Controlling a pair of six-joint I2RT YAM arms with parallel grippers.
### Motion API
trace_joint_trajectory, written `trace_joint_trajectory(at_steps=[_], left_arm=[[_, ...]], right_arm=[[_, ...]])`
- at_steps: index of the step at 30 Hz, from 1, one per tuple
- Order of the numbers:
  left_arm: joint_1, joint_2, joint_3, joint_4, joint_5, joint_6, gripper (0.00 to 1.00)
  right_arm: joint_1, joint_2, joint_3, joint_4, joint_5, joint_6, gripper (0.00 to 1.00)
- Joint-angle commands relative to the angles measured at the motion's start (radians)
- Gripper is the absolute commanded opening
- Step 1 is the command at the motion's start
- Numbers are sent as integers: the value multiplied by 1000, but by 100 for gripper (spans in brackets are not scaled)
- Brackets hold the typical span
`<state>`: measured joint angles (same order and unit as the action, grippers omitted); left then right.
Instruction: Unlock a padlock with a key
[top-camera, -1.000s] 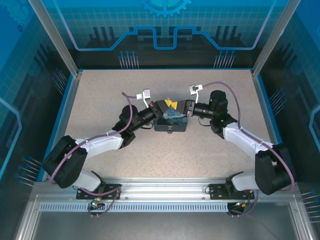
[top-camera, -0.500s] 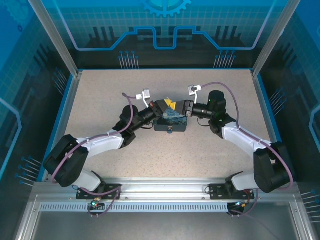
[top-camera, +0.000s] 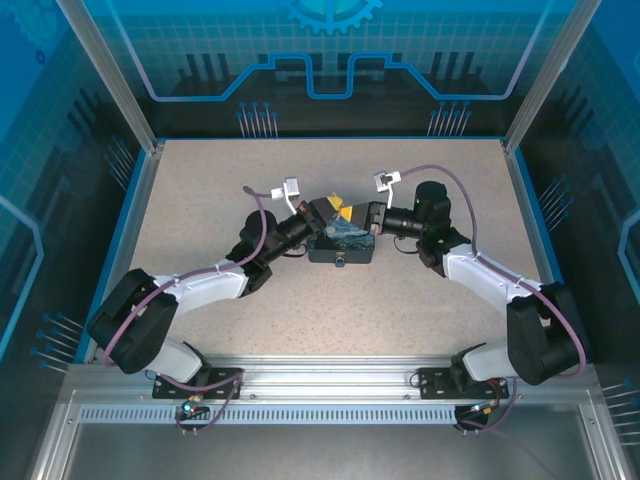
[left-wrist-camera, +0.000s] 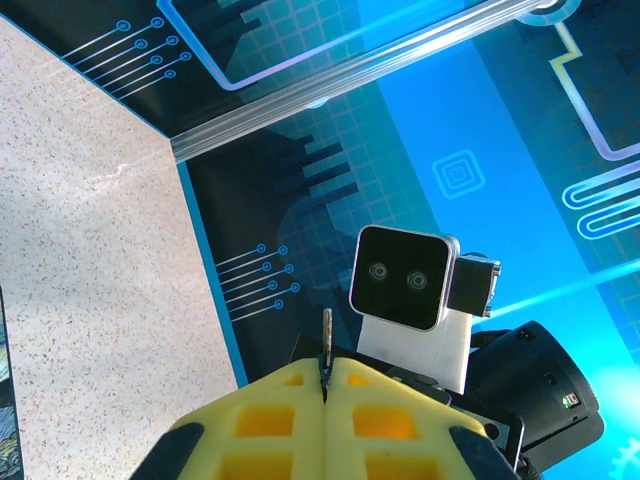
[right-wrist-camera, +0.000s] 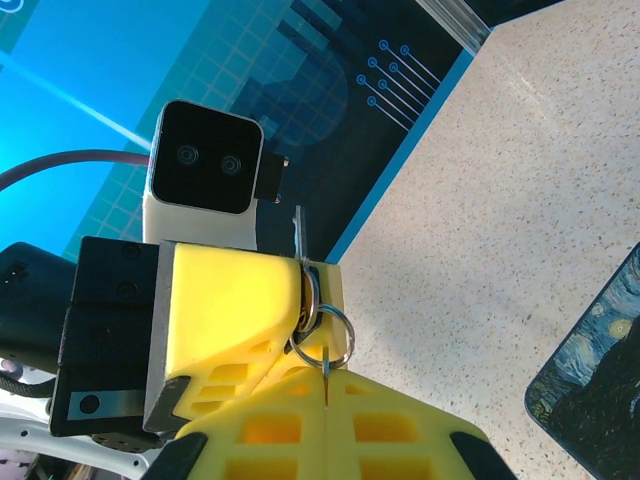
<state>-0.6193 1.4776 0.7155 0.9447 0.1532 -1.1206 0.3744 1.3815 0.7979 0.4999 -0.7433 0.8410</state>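
Overhead, left claw and right claw meet tip to tip above the night-sky painted box. Left wrist: pads clamp the thin dark metal key. Right wrist: pads pinch a sliver hanging from a silver ring.

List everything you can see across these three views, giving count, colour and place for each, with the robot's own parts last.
Table: one, speckled beige, inside the blue-walled cell.
Box: one, blue and yellow night-sky print, mid-table, next to the gripper tips.
Key: one, thin dark metal, pinched in the left gripper.
Key ring: one, silver, where the two grippers' fingers meet.
Metal sliver: one, dark, pinched in the right gripper; too small to identify.
Arms: two, black and white, left arm and right arm, reaching in from the near edge.
Wrist cameras: two, white with black faces, facing each other.
Grippers: two, yellow fingers, both shut, tip to tip near the box.
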Motion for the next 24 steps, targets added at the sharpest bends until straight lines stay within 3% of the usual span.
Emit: trace_joint_trajectory(at_steps=[1,4,8,24], left_arm=[[-17,3,23,-3,16,43,1],[-15,-5,29,-18,14,62,17],[-9,-5,41,-36,18,70,28],[2,2,45,-36,28,67,33]], right_arm=[[5,-19,24,-12,-14,-26,0],[5,-23,24,-20,-27,-34,0],[4,-35,24,-44,-38,-54,0],[3,-67,22,-115,-63,-103,0]])
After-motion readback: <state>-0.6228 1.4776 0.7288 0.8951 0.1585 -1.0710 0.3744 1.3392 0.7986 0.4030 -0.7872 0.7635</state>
